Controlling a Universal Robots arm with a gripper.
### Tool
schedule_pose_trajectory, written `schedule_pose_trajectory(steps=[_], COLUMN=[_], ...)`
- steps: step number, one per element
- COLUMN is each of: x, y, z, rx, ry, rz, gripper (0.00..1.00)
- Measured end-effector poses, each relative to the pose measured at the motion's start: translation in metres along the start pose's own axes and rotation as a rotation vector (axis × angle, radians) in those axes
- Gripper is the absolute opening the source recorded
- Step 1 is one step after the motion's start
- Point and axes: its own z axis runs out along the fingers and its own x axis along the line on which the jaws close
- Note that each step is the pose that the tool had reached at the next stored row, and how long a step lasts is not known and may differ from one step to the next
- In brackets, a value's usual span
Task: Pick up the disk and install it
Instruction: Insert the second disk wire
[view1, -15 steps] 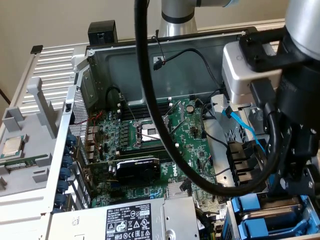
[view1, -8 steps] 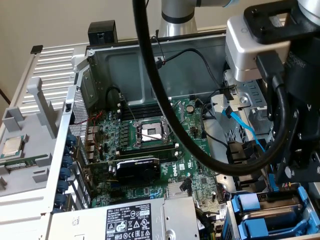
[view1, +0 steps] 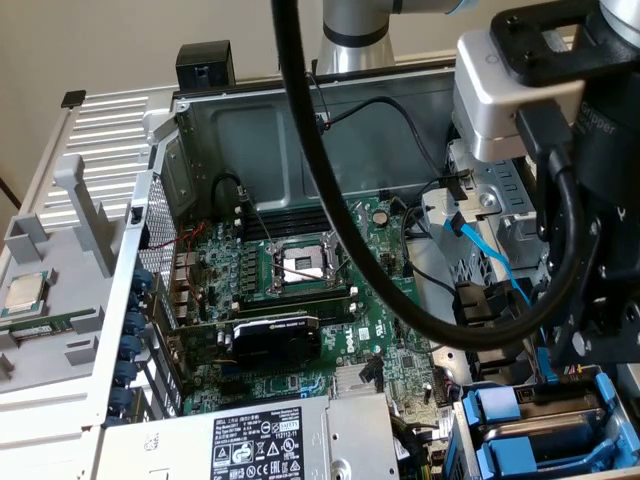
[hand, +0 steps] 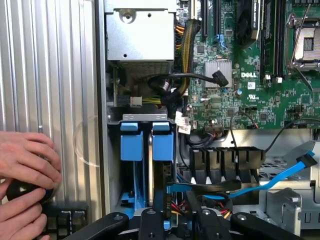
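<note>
Gripper (hand: 175, 222), black and two-fingered, hangs over the drive bay at the open grey metal computer case's (view1: 300, 120) corner; jaw state cannot be determined. Two blue plastic drive frames (hand: 145, 142) sit side by side in that bay; the disk itself is not discernible. "DELL" marks the single green motherboard (hand: 250, 75). Two hands (hand: 25, 170) rest on the ribbed silver side panel (hand: 50, 75).

Exterior view: high, oblique, close over open computer case (view1: 200, 130), arm's wrist bulking large in near foreground. Wrist view: straight down into same case, nearer. Shared: motherboard (view1: 300, 270) (hand: 260, 95), blue drive caddies (view1: 510, 430) (hand: 145, 142)
</note>
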Motion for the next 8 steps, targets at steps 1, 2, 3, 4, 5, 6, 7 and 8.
schedule_pose_trajectory(steps=[1, 2, 3, 4, 5, 6, 7, 8], x=[0.0000, 0.0000, 0.0000, 0.0000, 0.0000, 0.0000, 0.0000, 0.0000], y=[-0.0003, -0.0005, -0.0006, -0.0006, -0.0006, -0.0007, -0.0007, -0.0007], z=[0.0000, 0.0000, 0.0000, 0.0000, 0.0000, 0.0000, 0.0001, 0.0000], rx=[-0.0001, -0.0002, -0.0002, -0.0002, -0.0002, -0.0002, -0.0002, -0.0002], ry=[0.0001, 0.0002, 0.0002, 0.0001, 0.0001, 0.0000, 0.0000, 0.0001], rz=[0.000, 0.000, 0.000, 0.000, 0.000, 0.000, 0.000, 0.000], gripper=[0.31, 0.31, 0.31, 0.31, 0.29, 0.29, 0.22, 0.16])
